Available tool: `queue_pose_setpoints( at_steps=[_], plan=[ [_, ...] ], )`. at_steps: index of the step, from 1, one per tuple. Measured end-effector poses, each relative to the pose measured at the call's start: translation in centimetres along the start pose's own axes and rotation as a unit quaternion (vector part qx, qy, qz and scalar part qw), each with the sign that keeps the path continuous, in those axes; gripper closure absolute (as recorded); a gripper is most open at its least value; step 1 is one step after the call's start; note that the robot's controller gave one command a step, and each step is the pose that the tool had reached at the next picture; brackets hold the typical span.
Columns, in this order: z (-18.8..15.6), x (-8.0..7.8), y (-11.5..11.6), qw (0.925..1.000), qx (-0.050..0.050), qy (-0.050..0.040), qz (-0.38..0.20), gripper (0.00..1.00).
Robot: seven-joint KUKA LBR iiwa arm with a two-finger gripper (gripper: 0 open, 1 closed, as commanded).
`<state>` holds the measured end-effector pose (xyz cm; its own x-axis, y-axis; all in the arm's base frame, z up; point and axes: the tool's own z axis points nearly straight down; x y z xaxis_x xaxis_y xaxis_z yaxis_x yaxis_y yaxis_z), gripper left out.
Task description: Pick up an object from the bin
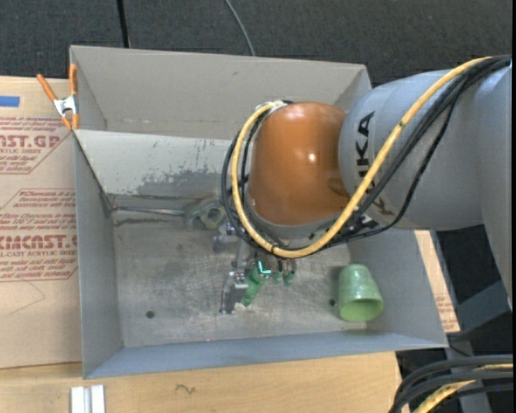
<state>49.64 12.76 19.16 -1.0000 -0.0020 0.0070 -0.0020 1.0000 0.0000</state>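
My gripper hangs below the orange dome, low over the middle of the bin floor. A small bright green thing sits right against the gripper's right side; the frame does not show whether it is held or lies on the floor. A pale green plastic cup lies on its side near the front right corner, well to the right of the gripper. A grey metal tool with long thin handles lies along the back of the floor, left of the gripper.
The arm and its dome cover the right middle of the bin and hide the floor beneath them. The bin's sloping walls rise close behind the metal tool and in front of the cup.
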Motion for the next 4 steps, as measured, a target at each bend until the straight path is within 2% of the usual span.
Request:
queue_pose_setpoints(
  at_steps=[1, 2, 3, 4],
  plan=[
    [-0.3, -0.2, -0.1, 1.0000, -0.001, -0.0035, 0.001, 1.00],
    [-0.3, -0.2, -0.1, 1.0000, -0.001, -0.0035, 0.001, 0.00],
    [8.9, -5.5, -9.4, 1.0000, 0.002, -0.0014, 0.000, 0.00],
    [11.9, -6.4, -9.0, 0.9996, 0.000, -0.0058, -0.027, 0.00]
  ],
)
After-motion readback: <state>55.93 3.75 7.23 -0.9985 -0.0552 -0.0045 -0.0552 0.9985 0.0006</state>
